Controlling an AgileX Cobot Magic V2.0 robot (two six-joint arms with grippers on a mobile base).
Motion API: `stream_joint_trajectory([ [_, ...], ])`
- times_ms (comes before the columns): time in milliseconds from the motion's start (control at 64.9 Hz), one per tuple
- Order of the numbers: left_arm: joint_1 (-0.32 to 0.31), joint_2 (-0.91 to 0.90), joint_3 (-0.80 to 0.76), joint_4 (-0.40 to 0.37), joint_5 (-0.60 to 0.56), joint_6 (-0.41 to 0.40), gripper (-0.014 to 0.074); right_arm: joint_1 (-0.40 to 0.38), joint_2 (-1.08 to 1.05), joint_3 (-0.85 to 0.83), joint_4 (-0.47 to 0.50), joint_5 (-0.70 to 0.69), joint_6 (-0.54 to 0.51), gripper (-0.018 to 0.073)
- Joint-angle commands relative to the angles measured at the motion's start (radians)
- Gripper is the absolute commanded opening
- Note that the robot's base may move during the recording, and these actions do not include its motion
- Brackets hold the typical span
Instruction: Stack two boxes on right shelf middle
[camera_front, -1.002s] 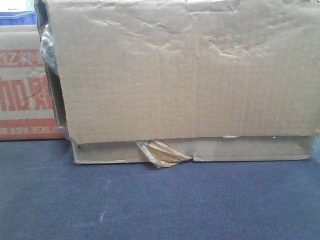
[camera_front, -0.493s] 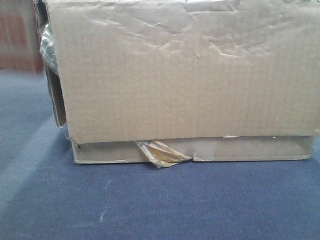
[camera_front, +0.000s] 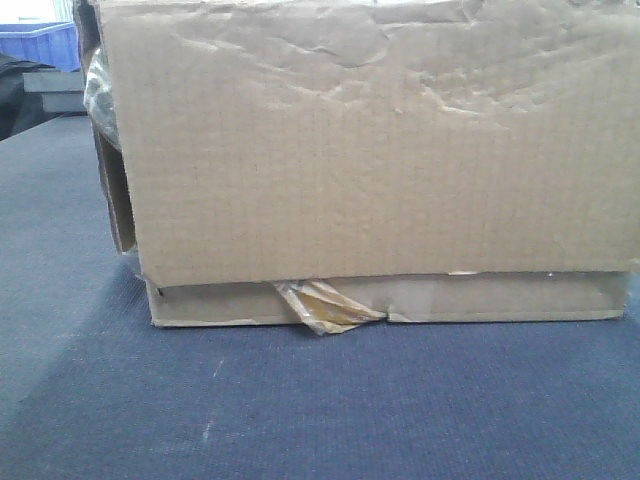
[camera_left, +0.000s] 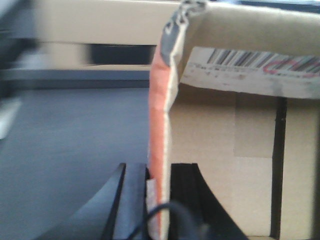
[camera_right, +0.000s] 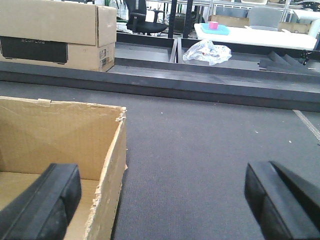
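**Step:** large box not yet shelved. Large box (camera_front: 370, 150) sits directly on the dark blue-grey worktop (camera_front: 300, 410). Shelf is in no view, so I judge this the grip-and-carry stage, transfer pending.

**L gripper** (camera_left: 159, 200): narrow, black fingers pressed on either side of a cardboard wall (camera_left: 162, 100), holding it. Can't tell for sure which box the wall belongs to. A barcode label (camera_left: 250, 65) lies just beside the wall, on the inner board.

**R gripper** (camera_right: 160, 175): wide, holding nothing. One finger is inside an open-top box, the other well outside. The ragged wall (camera_right: 112, 170) stands between them, nearer the inner finger.

**Next move (opinion):** R gripper needs to close on that wall to match the L hold. Both arms then lift level. Thin box lies under the large box and no grip on it is seen, so the lift must allow for it slipping or staying behind.

**Materials:**
- Large box: plain brown corrugated board with flute lines showing. Front is wrinkled and dented near the top, prob. light and crush-prone.
- Lower part of the large box: same board. Torn yellowish tape (camera_front: 325, 305) curls out just below the front flap's bottom edge.
- Worktop: matte, fine woven texture, likely good friction.
- Blue bin (camera_front: 40, 45): hard plastic, well behind the large box, off its left top corner.
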Motion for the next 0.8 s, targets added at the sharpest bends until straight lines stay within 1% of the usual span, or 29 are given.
stream_joint_trajectory([
  [0, -0.095, 0.039, -0.008, -0.018, -0.032, -0.045, -0.0111, 0.001, 0.003, -0.007, 0.002, -0.015, -0.001, 0.0568],
  [31, -0.136, 0.062, -0.008, -0.016, -0.029, -0.064, -0.0111, 0.001, 0.003, -0.007, 0.004, -0.017, -0.001, 0.0568],
  [77, -0.178, 0.091, -0.008, -0.013, -0.025, -0.077, -0.0111, 0.001, 0.003, -0.007, 0.013, -0.019, -0.001, 0.0568],
  [154, -0.239, 0.152, -0.008, 0.014, -0.023, -0.088, -0.0111, 0.001, 0.003, -0.007, 0.034, -0.021, -0.001, 0.0568],
  [185, -0.256, 0.179, -0.008, 0.03, -0.019, -0.099, -0.0111, 0.001, 0.003, -0.007, 0.045, -0.021, -0.001, 0.0568],
  [262, -0.282, 0.234, -0.008, 0.078, -0.007, -0.159, -0.0111, 0.001, 0.003, -0.007, 0.052, -0.021, -0.001, 0.0568],
  [293, -0.292, 0.256, -0.008, 0.087, -0.007, -0.174, -0.0111, 0.001, 0.003, -0.007, 0.052, -0.021, -0.001, 0.0568],
  [385, -0.308, 0.324, -0.008, 0.089, -0.025, -0.211, -0.0111, 0.001, 0.003, -0.007, 0.052, -0.021, -0.001, 0.0568],
  [431, -0.315, 0.351, -0.008, 0.089, -0.035, -0.216, -0.0111, 0.001, 0.003, -0.007, 0.052, -0.021, -0.001, 0.0568],
  [663, -0.318, 0.459, -0.008, 0.089, -0.037, -0.218, -0.0111, 0.001, 0.003, -0.007, 0.053, -0.019, -0.001, 0.0568],
  [786, -0.318, 0.474, -0.008, 0.087, -0.037, -0.218, -0.0111, 0.03, 0.003, -0.007, 0.053, -0.019, -0.001, 0.0568],
])
